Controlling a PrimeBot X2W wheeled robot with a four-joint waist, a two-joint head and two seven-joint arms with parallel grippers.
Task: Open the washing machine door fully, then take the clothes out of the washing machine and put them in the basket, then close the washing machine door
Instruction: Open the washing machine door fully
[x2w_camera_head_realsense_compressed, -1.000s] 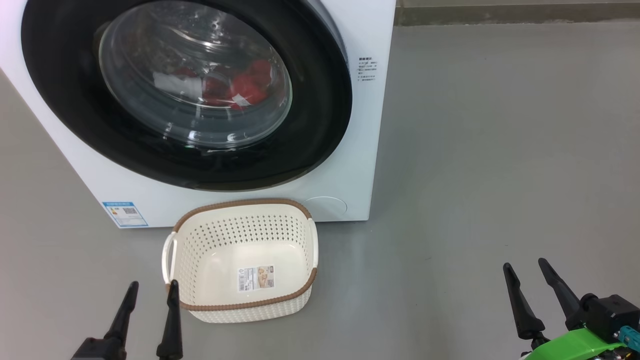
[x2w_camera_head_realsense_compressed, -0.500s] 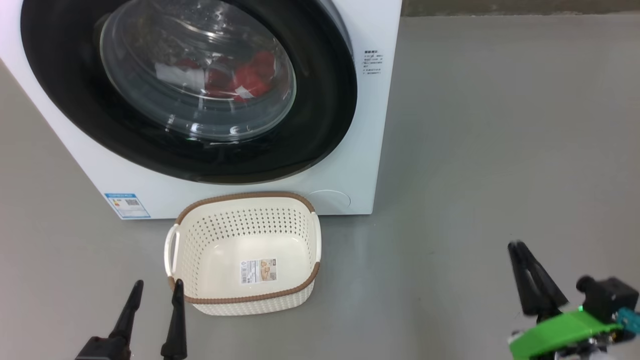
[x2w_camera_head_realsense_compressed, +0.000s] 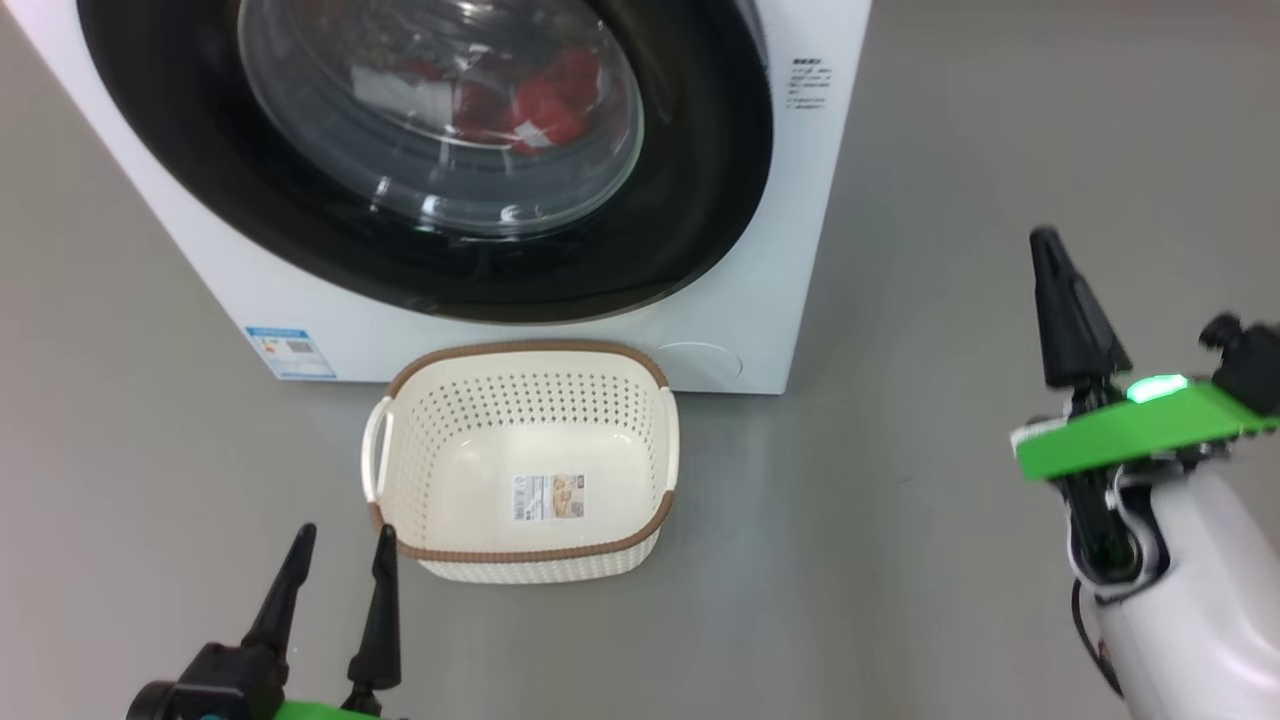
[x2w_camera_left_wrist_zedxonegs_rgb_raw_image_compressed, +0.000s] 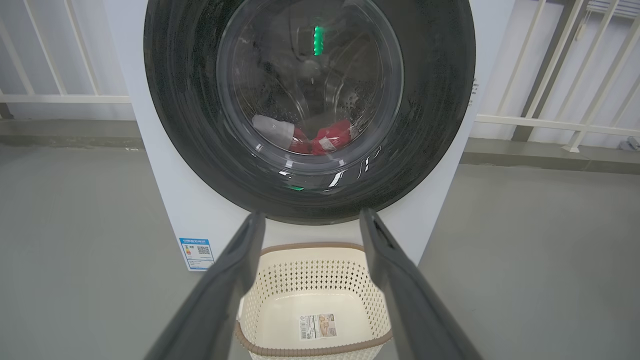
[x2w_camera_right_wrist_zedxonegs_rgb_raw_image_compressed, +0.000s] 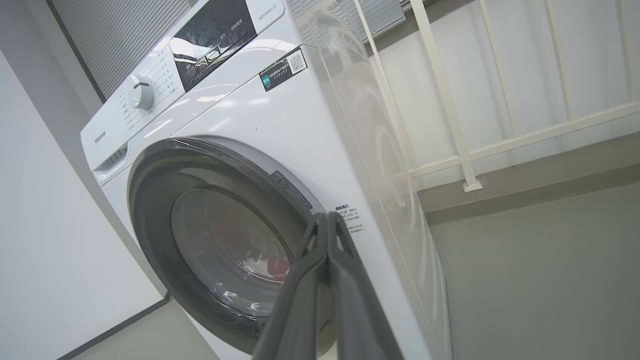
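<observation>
Two grippers sit nearest: left gripper (x2w_camera_head_realsense_compressed: 345, 533) at seven o'clock, fingers apart; right gripper (x2w_camera_head_realsense_compressed: 1046, 242) at three, fingers pressed together, empty. Past the basket (x2w_camera_head_realsense_compressed: 520, 347) at six, I'd hook that tip behind the right edge of the washing machine door (x2w_camera_head_realsense_compressed: 700, 200) and swing it wide. At twelve it stands shut, glossy black around bulging glass, red clothes (x2w_camera_head_realsense_compressed: 552, 100) behind.

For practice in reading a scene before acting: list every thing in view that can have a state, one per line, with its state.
Washing machine door: closed.
Clothes: inside the washing machine, not yet taken out.
Basket: upright on the floor, empty apart from its sticker.
Left gripper: open, holding nothing.
Right gripper: shut, holding nothing.
</observation>
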